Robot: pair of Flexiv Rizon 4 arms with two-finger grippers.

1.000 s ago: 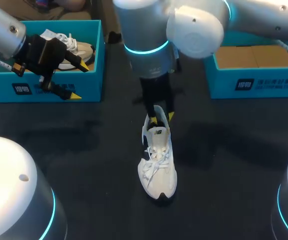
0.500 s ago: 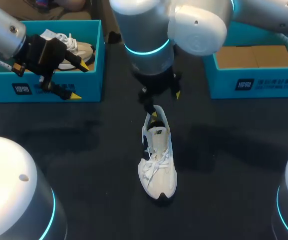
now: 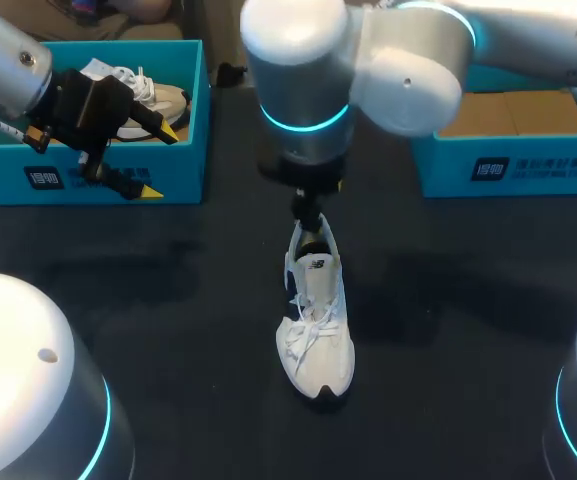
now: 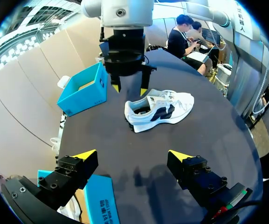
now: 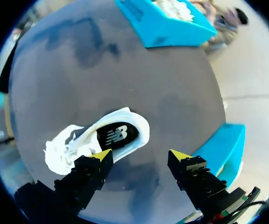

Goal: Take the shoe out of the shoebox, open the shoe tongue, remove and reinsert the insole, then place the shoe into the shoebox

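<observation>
While a white sneaker (image 3: 315, 325) stands upright on its sole near the middle of the dark table (image 3: 198, 300), toe toward the near edge and heel toward the far one, the right gripper (image 5: 141, 156) hangs just above its heel end, its arm coming in from the right and reaching past the middle. Its two yellow-tipped fingers are spread wide and have hold of nothing. Seen from the right wrist, one finger sits over the sneaker's side by the collar and the other over bare table beside it. The shoe's mouth gapes below that gripper, showing a dark insole (image 5: 117, 135) lying inside. Laces run loosely down the front of the shoe.

Well apart on the left side, the left gripper (image 4: 133, 155) hovers at the front wall of a turquoise shoebox (image 3: 88, 175). Its fingers are likewise parted wide, with nothing between them. A second white sneaker (image 3: 153, 95) lies inside that box. From the left wrist, the sneaker on the table appears side-on ahead of the open fingers, with the right gripper poised over its heel.

At the far right of the table sits another turquoise shoebox (image 3: 508, 165), with brown cardboard (image 3: 508, 112) showing inside it. The sneaker on the table lies between the two boxes, touching neither.
</observation>
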